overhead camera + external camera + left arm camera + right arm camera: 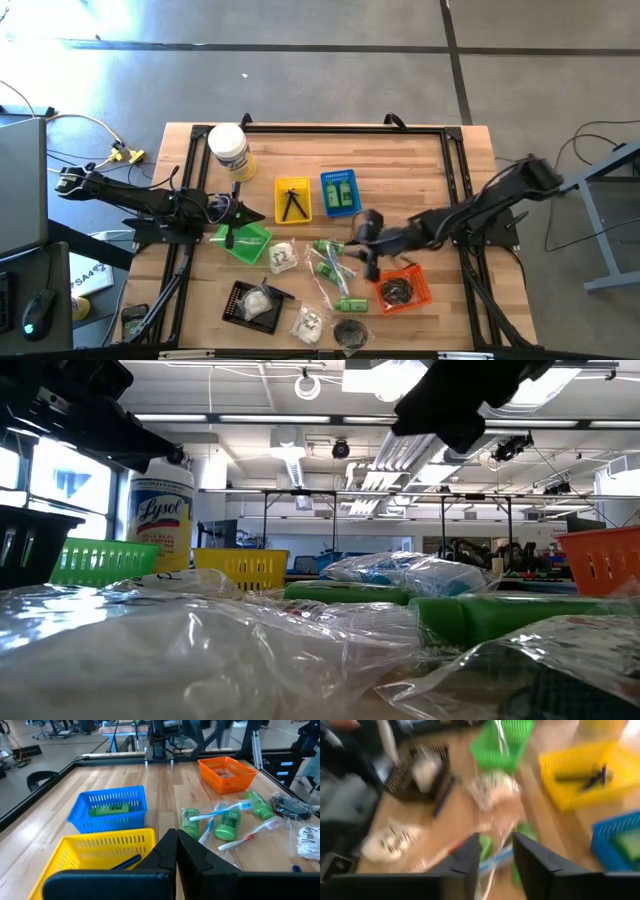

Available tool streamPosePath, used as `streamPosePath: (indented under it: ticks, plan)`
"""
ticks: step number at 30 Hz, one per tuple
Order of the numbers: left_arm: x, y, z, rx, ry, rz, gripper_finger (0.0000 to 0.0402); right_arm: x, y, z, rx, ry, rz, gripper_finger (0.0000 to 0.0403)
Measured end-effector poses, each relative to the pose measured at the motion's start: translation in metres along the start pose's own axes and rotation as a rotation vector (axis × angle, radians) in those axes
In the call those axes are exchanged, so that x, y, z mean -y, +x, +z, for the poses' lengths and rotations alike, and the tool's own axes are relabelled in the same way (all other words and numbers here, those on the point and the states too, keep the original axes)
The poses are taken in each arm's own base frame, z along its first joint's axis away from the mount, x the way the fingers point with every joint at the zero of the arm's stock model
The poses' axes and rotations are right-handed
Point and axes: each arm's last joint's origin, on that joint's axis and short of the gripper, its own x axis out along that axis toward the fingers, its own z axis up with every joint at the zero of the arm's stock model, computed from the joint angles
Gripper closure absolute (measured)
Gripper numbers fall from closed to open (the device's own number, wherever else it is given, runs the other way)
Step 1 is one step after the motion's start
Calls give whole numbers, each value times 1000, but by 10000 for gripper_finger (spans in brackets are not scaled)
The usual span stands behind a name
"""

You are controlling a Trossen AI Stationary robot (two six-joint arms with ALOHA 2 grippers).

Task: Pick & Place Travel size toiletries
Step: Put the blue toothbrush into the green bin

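Wooden table (pixel 440 165) is carrying a loose heap: green bottles (pixel 327 270) and toothbrush packets (pixel 337 262) are lying tangled mid-table. The right gripper (pixel 362 245) is hovering over them, fingers parted and empty; crinkly film could drag neighbours along. The left gripper (pixel 232 213) is waiting by the green basket (pixel 248 245), fingers together, holding nothing.

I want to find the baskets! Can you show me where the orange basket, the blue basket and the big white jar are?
orange basket (pixel 226 771): left wrist view, on its front mesh wall.
blue basket (pixel 111 806): left wrist view, on its front wall.
big white jar (pixel 229 150): high view, on its top.
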Motion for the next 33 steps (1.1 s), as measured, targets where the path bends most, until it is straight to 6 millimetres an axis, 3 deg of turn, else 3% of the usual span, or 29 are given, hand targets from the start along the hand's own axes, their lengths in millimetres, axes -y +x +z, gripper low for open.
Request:
streamPosePath:
  ticks: [5, 10, 15, 21, 33]
  plan:
    - [0, 0, -1, -10, 2, 0, 401, -22, 35, 8, -287, 61, -132, 187]
    - [0, 0, -3, -35, 6, 0, 401, -37, 65, 9, -404, 190, -150, 137]
    - [0, 0, -3, -35, 5, 0, 401, -37, 81, -5, -480, 258, -207, 134]
    - [0, 0, -2, -18, -13, -1, 401, -31, 79, -10, -483, 239, -322, 149]
    - [0, 0, -2, -24, -149, 1, 401, -28, 81, -7, -468, 124, -320, 160]
